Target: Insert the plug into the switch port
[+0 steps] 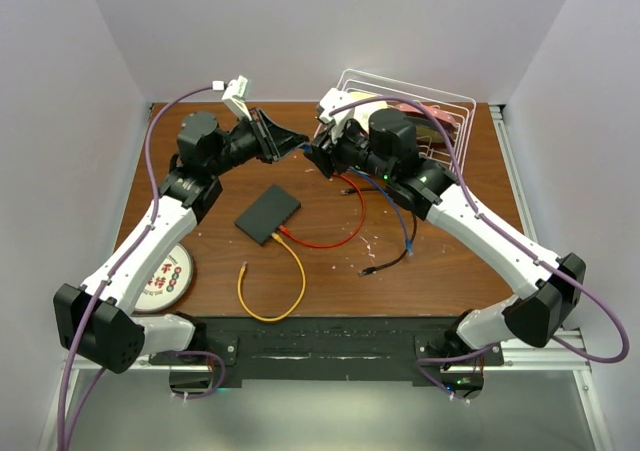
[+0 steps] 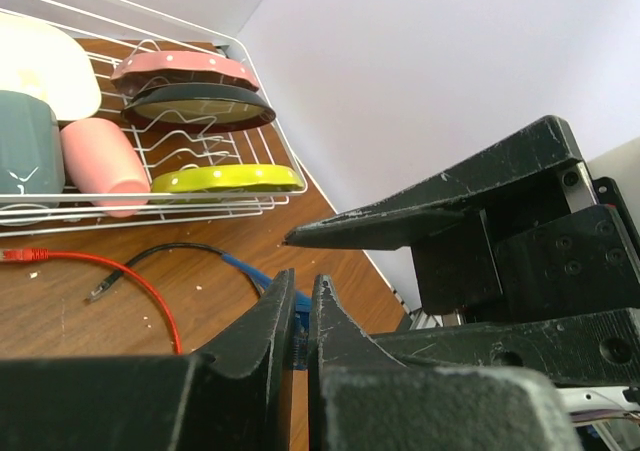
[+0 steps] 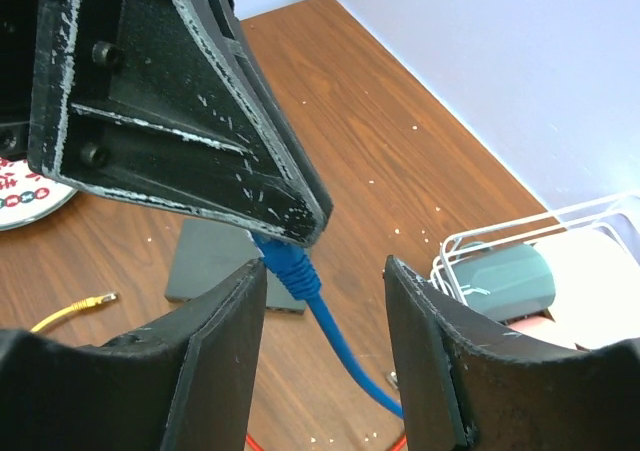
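Note:
The black switch [image 1: 268,214] lies flat in the middle of the table, with a yellow and a red cable at its near edge; it also shows in the right wrist view [image 3: 205,261]. My left gripper [image 1: 300,145] is shut on the blue plug [image 3: 288,263], held in the air behind the switch; the plug shows between the left fingers [image 2: 299,316]. The left gripper [image 2: 300,283] meets my right gripper [image 1: 318,158] tip to tip. My right gripper [image 3: 325,271] is open, its jaws either side of the blue cable [image 3: 350,356] just below the plug, touching nothing.
A white wire dish basket [image 1: 440,106] with bowls and cups stands at the back right. A red cable [image 1: 330,241], a yellow cable [image 1: 270,291] and a black cable [image 1: 392,261] lie near the switch. A round disc [image 1: 165,276] sits at front left.

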You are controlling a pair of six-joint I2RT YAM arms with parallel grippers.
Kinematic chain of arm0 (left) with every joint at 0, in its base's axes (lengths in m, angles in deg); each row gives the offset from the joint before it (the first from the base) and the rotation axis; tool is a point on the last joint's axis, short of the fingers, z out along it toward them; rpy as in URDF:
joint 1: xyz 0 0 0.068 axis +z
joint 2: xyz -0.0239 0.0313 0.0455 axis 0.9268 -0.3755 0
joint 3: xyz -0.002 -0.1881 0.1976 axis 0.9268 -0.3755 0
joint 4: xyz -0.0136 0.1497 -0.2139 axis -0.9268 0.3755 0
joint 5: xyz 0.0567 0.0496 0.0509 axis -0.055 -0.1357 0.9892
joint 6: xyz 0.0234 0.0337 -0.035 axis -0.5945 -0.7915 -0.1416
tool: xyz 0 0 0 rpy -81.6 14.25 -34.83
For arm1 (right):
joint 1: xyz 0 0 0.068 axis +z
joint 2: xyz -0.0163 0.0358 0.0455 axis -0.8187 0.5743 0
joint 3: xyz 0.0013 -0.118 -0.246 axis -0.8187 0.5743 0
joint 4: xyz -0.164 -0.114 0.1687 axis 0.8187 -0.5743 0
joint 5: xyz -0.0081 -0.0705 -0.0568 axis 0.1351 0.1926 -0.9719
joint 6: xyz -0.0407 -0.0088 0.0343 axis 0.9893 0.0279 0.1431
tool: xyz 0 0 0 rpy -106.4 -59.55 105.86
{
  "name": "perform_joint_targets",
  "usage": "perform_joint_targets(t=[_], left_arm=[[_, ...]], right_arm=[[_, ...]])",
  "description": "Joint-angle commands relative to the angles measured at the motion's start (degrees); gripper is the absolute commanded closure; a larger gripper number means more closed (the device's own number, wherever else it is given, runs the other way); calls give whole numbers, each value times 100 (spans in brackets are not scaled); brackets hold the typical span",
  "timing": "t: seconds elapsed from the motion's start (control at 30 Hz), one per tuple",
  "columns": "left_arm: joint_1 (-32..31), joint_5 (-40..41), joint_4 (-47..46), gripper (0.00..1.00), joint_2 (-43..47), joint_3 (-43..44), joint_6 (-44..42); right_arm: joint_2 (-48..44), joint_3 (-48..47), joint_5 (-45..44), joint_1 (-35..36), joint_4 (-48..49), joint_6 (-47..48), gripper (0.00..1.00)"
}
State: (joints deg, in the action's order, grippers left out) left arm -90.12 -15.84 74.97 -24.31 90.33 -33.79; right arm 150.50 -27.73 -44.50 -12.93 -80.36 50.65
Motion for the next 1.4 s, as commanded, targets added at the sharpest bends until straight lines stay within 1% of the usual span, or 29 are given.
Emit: perform_joint_targets(t=[0.0, 0.03, 0.13, 0.17, 0.23, 0.27, 0.37, 0.4, 0.6, 0.7, 0.8, 0.83, 0.9, 0.93, 1.03, 1.17, 1.37], left_arm=[[-41, -206, -173, 100, 18, 179, 139], [-41, -206, -182, 100, 9, 179, 139], [-41, -233, -199, 100, 0, 171, 156], [-33, -233, -199, 100, 0, 171, 165], [-33, -250, -199, 100, 0, 171, 165], [-41, -250, -199, 100, -9, 171, 156], [-33, -276, -208, 100, 0, 162, 148], [-41, -277, -208, 100, 0, 162, 147], [-33, -250, -252, 100, -9, 109, 104], [-33, -224, -296, 96, -9, 65, 68], [11, -198, -314, 73, -9, 13, -37], [37, -215, -331, 52, -9, -5, -63], [152, -276, -331, 40, -18, -5, -125], [204, -268, -340, 30, -26, -57, -125], [450, -294, -428, 20, -27, -172, -90], [836, -172, -542, 16, 0, -374, -55], [1215, 364, -525, 15, -79, -690, -292]], right_arm=[[73, -318, -155, 34, 267, -24, 47], [73, -309, -155, 34, 276, -33, 47], [108, -344, -146, 34, 303, -42, 54], [108, -344, -138, 52, 312, -50, 62], [117, -344, -146, 52, 329, -68, 70], [117, -335, -155, 43, 364, -77, 77], [73, -283, -173, 61, 443, -103, 91], [56, -265, -190, 61, 461, -103, 100], [29, -203, -252, 61, 505, -86, 100], [38, -195, -225, 61, 470, -68, 100], [38, -177, -199, 61, 417, -51, 100], [29, -168, -155, 61, 382, -42, 100], [29, -151, -146, 61, 347, -7, 100], [38, -142, -129, 52, 312, -7, 100], [29, -89, -146, 61, 277, 11, 100], [46, -28, -146, 61, 197, 55, 100], [239, 43, 3, 61, 118, 55, 100]])
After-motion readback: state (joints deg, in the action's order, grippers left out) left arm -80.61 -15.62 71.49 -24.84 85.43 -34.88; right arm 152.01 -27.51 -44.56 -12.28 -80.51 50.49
